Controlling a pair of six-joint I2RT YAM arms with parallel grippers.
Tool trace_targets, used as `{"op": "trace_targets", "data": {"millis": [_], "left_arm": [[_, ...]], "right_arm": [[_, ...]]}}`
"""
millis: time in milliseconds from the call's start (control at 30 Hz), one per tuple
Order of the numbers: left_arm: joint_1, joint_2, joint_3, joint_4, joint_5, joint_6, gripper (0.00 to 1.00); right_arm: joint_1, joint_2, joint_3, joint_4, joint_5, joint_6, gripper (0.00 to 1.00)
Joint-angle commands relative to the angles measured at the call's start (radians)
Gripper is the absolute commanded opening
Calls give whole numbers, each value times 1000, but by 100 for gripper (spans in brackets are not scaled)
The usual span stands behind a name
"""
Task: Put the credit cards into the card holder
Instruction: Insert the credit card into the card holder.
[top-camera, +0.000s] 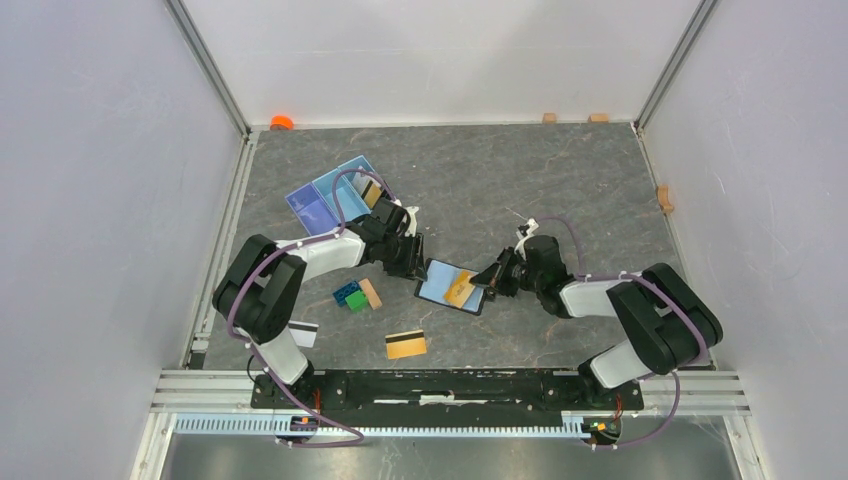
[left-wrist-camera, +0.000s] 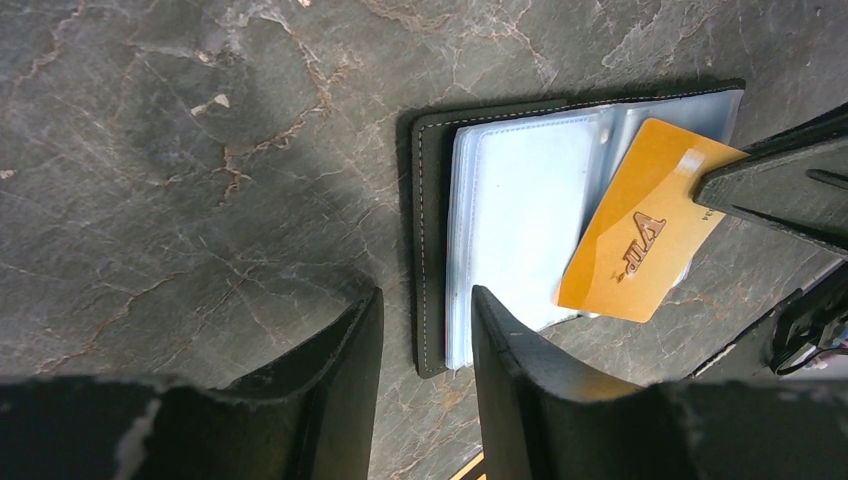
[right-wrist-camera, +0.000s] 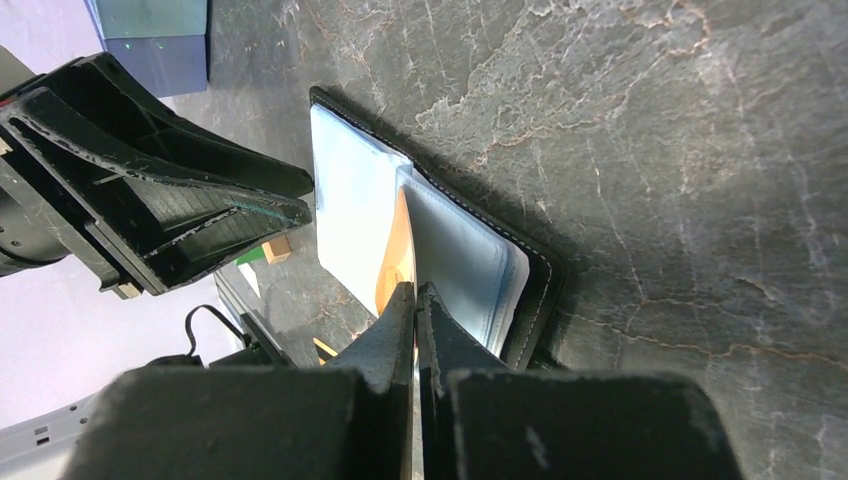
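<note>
The black card holder lies open on the table with its light blue sleeves up. It also shows in the left wrist view and the right wrist view. My right gripper is shut on a gold card, held edge-on against the sleeves. My left gripper is open, its fingers straddling the holder's left edge. A gold striped card and a white striped card lie near the front.
A light blue tray with more cards in it stands behind the left arm. Green and blue bricks and a wooden block lie left of the holder. Small blocks sit along the back wall.
</note>
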Motion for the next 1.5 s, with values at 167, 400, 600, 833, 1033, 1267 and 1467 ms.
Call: {"op": "trace_targets", "data": {"millis": [167, 400, 600, 833, 1033, 1267, 1467], "left_arm": [[-7, 22, 24, -7, 13, -23, 43], [-7, 25, 27, -7, 18, -23, 41], [-7, 28, 30, -7, 23, -20, 40], [-7, 30, 32, -7, 21, -16, 39], [-7, 31, 35, -6, 25, -16, 38], [-7, 35, 40, -5, 32, -15, 38], [-7, 36, 39, -1, 44, -15, 37]], "right_arm": [[10, 63, 52, -32, 11, -48, 0], [20, 105, 82, -72, 6, -73, 0], [21, 140, 107, -116, 2, -101, 0], [21, 152, 126, -216, 17, -150, 0], [21, 186, 151, -274, 9, -186, 0], [21, 214, 182, -310, 5, -209, 0], [21, 237, 192, -307, 1, -207, 0]]}}
